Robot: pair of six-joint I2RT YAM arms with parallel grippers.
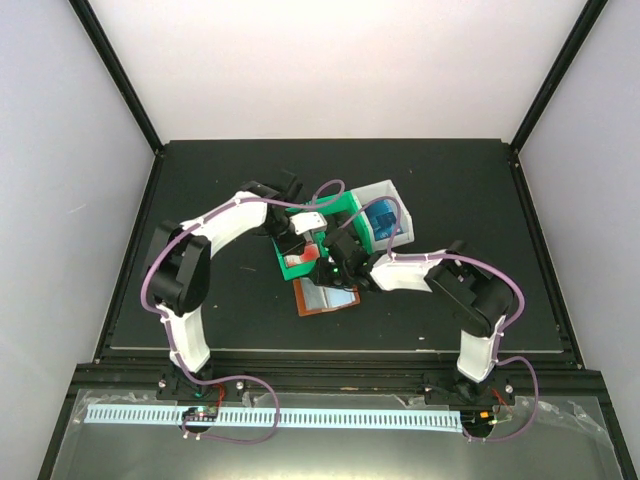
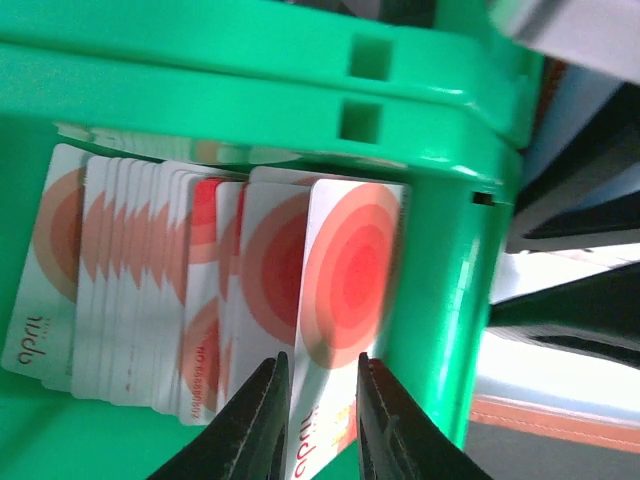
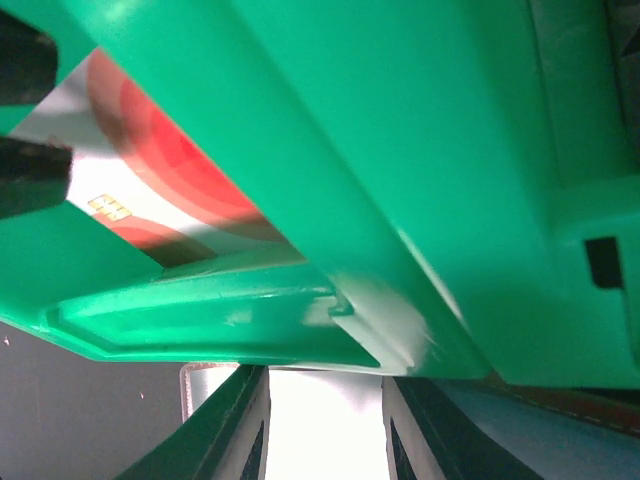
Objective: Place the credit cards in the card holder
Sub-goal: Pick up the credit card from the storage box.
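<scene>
Black desk (image 1: pixel 200 200) underneath it all, and the green bin (image 2: pixel 200 90) sits right ahead of both sets of jaws. Card holder (image 1: pixel 320 299) lies open on the desk, just beside the right jaws, which stand spread. Credit cards (image 2: pixel 150 270) stand packed in the bin. The left jaws straddle the front card (image 2: pixel 350 260), gap narrow; pinching or not, can't tell.

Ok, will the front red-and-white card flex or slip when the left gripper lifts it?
Probably stiff: the card stands flat, unbent in the green bin. Its smooth face might slip in the left gripper. Close-packed neighbours may drag up too.
</scene>
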